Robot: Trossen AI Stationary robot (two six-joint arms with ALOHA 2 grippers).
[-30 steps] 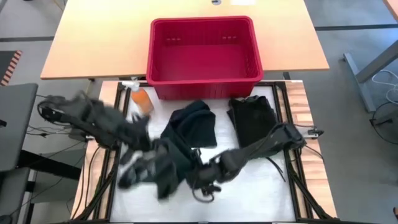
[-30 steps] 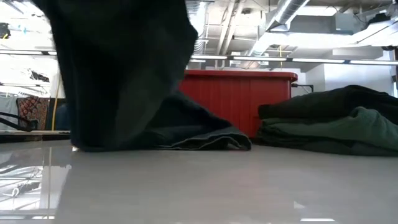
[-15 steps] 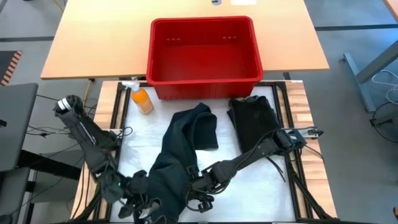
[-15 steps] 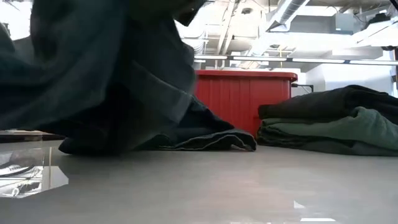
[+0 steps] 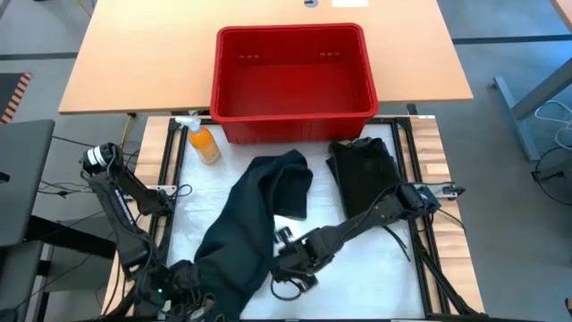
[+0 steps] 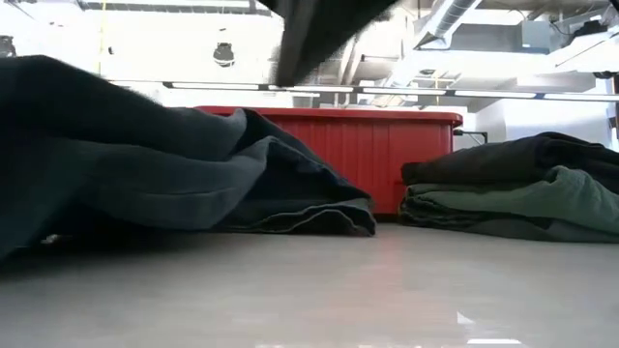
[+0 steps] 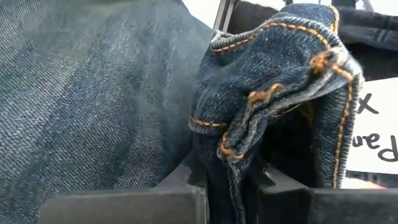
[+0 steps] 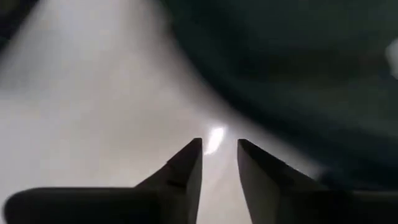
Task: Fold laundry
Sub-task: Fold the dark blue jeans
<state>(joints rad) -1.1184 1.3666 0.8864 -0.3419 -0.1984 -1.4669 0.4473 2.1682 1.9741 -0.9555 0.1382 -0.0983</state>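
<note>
Looking down from the high view, I see the long dark denim garment (image 5: 246, 228) stretched diagonally across the white table top (image 5: 357, 268), from just in front of the red plastic basket (image 5: 293, 73) towards the near left corner. My left gripper (image 5: 183, 300) sits at that near left corner, under the garment's near end. In the left wrist view its fingers are clamped tight on a bunched denim hem with orange stitching (image 7: 273, 99), so I have hold of the cloth there.

My right gripper (image 5: 288, 266) lies low over the table, just right of the garment's middle stretch, close beside the cloth edge. In the right wrist view its fingertips (image 8: 193, 155) stand a small way apart with only bare table showing between them; they grip nothing, and the dark cloth lies just beyond them.

A folded stack of dark and green garments (image 5: 362, 174) rests on the far right of the white surface, near the basket's right corner. An orange spray bottle (image 5: 202, 141) lies at the far left, beside the basket.
</note>
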